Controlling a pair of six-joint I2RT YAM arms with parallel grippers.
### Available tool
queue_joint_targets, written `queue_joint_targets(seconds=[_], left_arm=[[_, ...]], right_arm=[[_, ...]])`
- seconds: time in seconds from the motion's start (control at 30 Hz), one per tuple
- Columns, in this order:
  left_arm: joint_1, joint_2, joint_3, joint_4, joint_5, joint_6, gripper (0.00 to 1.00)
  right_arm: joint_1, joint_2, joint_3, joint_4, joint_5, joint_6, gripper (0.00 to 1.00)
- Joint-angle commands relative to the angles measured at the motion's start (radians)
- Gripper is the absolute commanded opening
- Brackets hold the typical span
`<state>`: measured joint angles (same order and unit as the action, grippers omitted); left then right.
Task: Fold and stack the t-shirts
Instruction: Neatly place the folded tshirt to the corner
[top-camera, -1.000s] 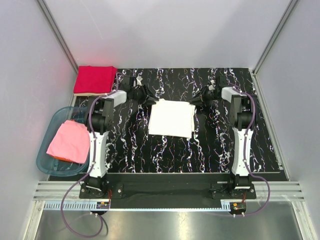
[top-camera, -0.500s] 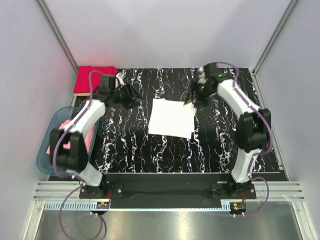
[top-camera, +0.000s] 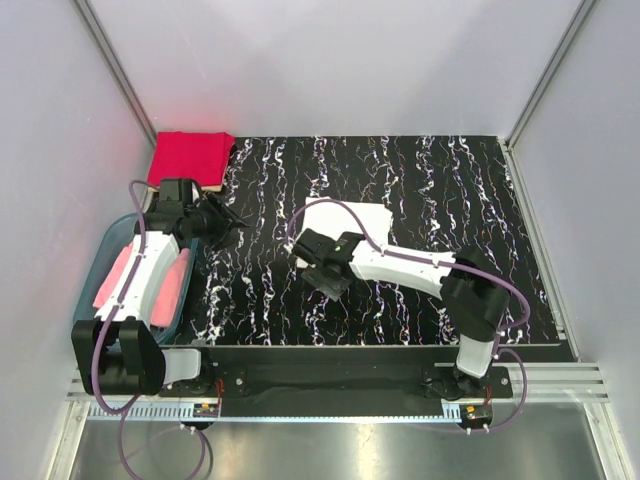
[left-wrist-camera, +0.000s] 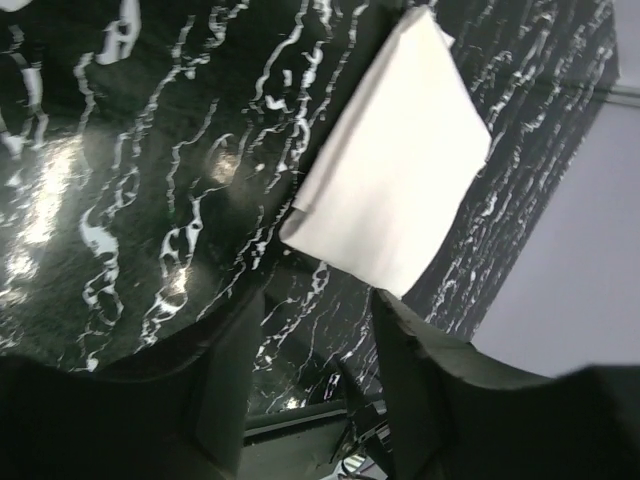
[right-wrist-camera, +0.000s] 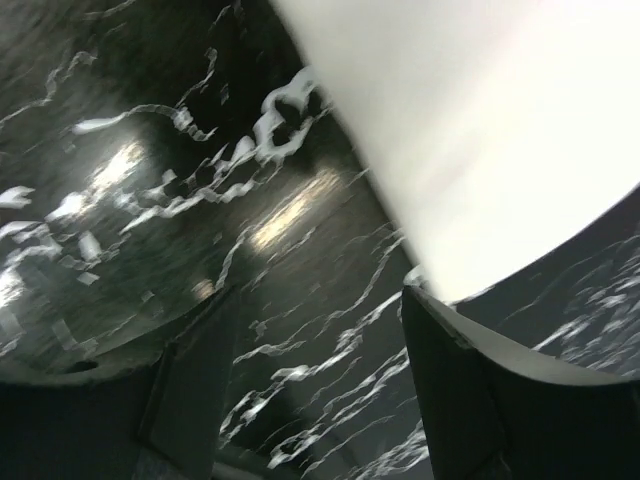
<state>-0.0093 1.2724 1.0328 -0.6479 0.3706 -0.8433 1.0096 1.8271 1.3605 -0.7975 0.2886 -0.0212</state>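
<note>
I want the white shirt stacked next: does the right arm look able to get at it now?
Likely yes: the right gripper is open just above the white shirt's edge, with nothing between them.

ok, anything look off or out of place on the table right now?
Nothing spilled or damaged. Only oddity: no stack. The white t-shirt lies folded in the middle of the mat, the red t-shirt folded beside its far-left corner, and the pink t-shirt is folded in the teal tub.
</note>
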Motion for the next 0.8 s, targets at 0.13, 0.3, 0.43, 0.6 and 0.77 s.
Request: queue_joint_targets(seconds=[0.13,0.3,0.43,0.6,0.77], left_arm=[[0.092,-0.035,-0.014,-0.058,0.036,0.059,0.65],[0.14,0.005,-0.008,-0.038,0.103,0.069,0.67],[0.141,0.036,0.015,-0.036,0.128,0.072,0.69],[0.149,0.004,0.001,-0.016,0.102,0.059,0.83],[0.161,0.019,0.016,-0.013,0.129,0.05,0.87]], right_arm=[[0.101,-0.115,-0.222,0.398,0.186,-0.506,0.85],[0.115,-0.077,-0.241,0.566,0.109,-0.626,0.84],[0.119,0.026,-0.213,0.638,0.142,-0.706,0.79],[0.119,0.11,-0.184,0.682,0.129,-0.778,0.59],[0.118,0.182,-0.176,0.71,0.162,-0.799,0.56]])
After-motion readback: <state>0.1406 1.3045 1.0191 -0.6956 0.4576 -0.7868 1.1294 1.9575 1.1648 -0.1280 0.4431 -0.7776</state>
